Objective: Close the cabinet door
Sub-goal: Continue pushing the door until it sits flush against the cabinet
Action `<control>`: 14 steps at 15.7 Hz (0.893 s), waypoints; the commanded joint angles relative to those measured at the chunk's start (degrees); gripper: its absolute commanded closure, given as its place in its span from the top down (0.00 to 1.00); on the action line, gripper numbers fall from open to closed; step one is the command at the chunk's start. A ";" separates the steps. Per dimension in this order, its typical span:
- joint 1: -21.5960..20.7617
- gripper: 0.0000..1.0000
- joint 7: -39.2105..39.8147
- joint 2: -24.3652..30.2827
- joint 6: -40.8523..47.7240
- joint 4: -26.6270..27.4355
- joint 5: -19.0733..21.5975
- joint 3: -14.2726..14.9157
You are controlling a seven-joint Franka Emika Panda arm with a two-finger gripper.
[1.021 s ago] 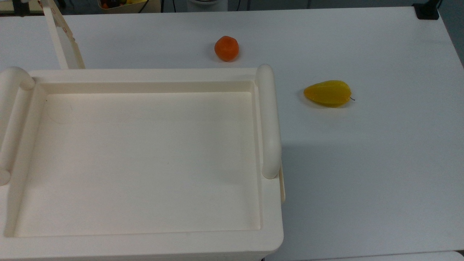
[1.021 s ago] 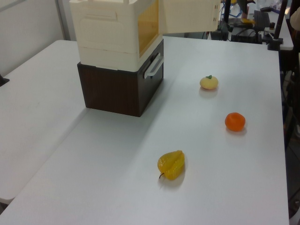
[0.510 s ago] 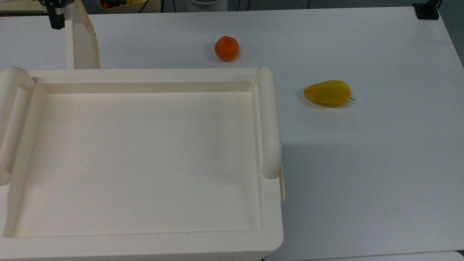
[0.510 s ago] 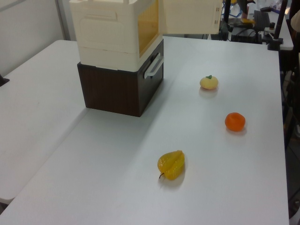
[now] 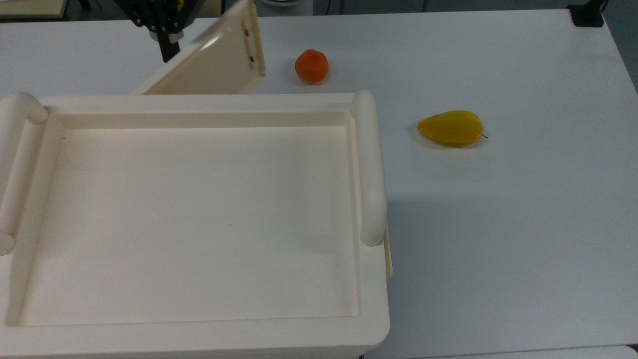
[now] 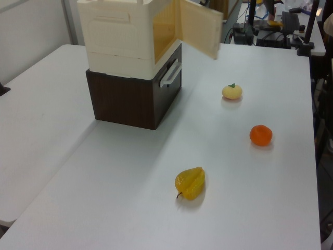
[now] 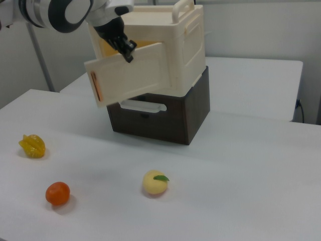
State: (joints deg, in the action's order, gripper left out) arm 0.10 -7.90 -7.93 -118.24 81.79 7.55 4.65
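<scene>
Gripper (image 7: 128, 51) sits at the top edge of the cabinet door (image 7: 133, 75), pressed against its outer face; fingers are shut together. Door hangs half-open off the cabinet (image 7: 173, 45), angled out over the table (image 7: 241, 165).

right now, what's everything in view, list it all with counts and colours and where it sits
large cream-white plastic cabinet: 1, cream-white, stacked on the dark box
thin flat cream-white cabinet door: 1, cream, partly open, swung out from the cabinet front
dark brown box with a pale drawer handle: 1, dark brown, under the cabinet on the table
white table: 1, white, under everything
round orange fruit: 1, orange, on the table
yellow ridged starfruit: 1, yellow, on the table
pale yellow round fruit with a green leaf: 1, pale yellow, on the table
robot hand: 1, black, at the door's top edge
</scene>
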 commanded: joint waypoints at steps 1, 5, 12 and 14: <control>-2.30 0.00 -1.33 -1.03 -7.42 0.65 2.99 0.02; -2.57 0.00 -1.25 -1.47 -8.76 1.35 2.91 -0.25; -3.44 0.00 -1.16 -2.26 -10.95 2.41 2.82 -0.34; -3.53 0.00 -1.16 -3.22 -14.19 2.58 2.82 -0.86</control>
State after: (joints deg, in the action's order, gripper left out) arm -2.73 -8.40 -10.43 -127.28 82.85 9.49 4.31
